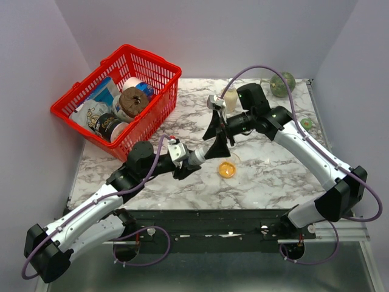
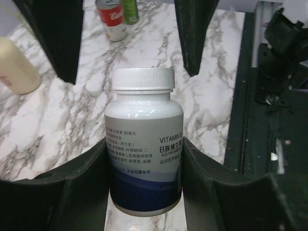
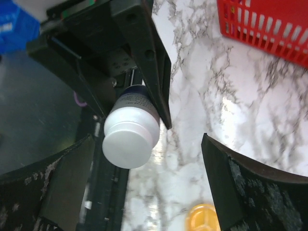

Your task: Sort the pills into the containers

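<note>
My left gripper [image 2: 144,147] is shut on the white pill bottle [image 2: 143,144], gripping its lower body over the dark label band; the white cap is on. In the top view this gripper [image 1: 203,153] holds the bottle above the table's middle, where the arms mostly hide it. My right gripper [image 3: 149,192] is open, its jaws wide on either side of the bottle's cap [image 3: 130,142] without touching it; it also shows in the top view [image 1: 217,137]. A shallow orange dish lies on the marble just right of the grippers, and it shows in the right wrist view [image 3: 204,217].
A red basket [image 1: 157,68] full of packages stands at the back left. A beige pump bottle [image 1: 230,99] stands behind the right gripper. A red-labelled can [image 2: 111,19] and a green can [image 2: 130,10] stand beyond the bottle. Green round objects [image 1: 282,84] sit at the back right.
</note>
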